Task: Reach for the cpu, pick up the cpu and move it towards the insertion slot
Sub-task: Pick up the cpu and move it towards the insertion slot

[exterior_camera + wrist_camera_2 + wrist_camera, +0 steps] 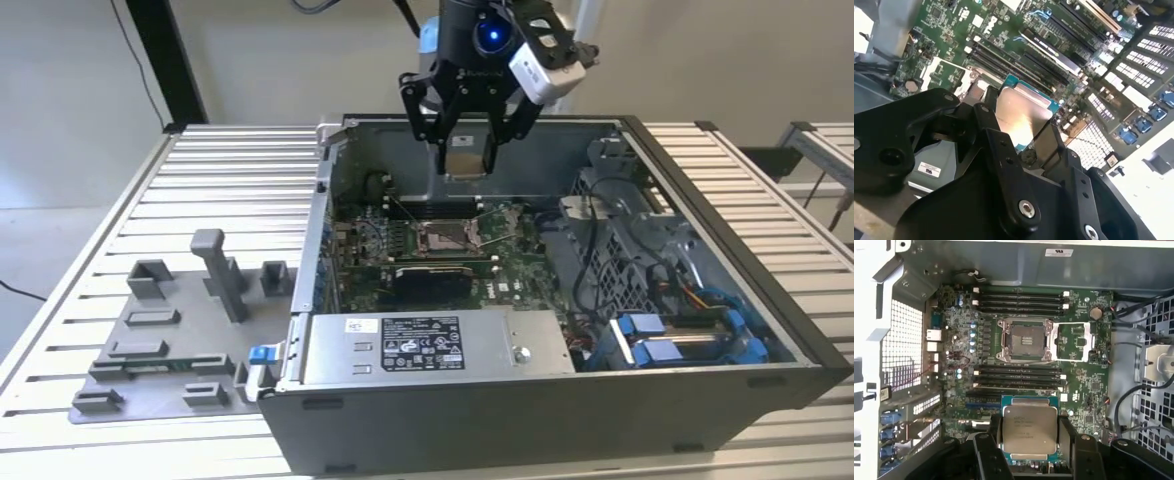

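Exterior view showed the pincer (466, 160) high over the opened computer case (694, 330), clenched on the cpu (463, 158), so reaching and picking up looked done. Both wrist views had the chip's pale face (1030, 429) gripped at its two edges between the black fingers (991, 440). Below the pincer and a little ahead of it lay the insertion slot (1024, 340), uncovered and well apart from the chip. Carrying across seemed partly done.

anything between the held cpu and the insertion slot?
In the first wrist view, black memory slots on green board lie between the cpu, held in the claw, and the open insertion slot.
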You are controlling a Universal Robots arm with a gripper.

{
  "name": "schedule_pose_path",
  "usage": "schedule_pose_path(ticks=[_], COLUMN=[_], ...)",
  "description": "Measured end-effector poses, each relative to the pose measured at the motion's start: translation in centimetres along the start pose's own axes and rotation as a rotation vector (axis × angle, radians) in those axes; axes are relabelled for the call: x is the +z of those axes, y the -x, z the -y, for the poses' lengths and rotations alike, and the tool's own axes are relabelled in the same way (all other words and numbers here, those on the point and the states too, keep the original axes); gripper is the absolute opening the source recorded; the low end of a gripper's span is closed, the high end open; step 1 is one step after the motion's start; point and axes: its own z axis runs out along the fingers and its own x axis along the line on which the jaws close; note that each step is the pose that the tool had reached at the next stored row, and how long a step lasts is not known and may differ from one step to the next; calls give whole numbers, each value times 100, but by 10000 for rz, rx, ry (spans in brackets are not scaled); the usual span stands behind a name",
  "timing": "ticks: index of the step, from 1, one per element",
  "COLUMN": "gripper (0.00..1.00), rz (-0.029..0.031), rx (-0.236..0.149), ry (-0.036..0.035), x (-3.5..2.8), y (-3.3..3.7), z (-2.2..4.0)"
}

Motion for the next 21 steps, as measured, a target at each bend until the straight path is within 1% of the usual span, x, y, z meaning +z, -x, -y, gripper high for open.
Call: schedule_pose_path(ticks=[21], gripper=[0], rz=[5], rx=[141], ry=[-26], x=[28], y=[19], z=[-401])
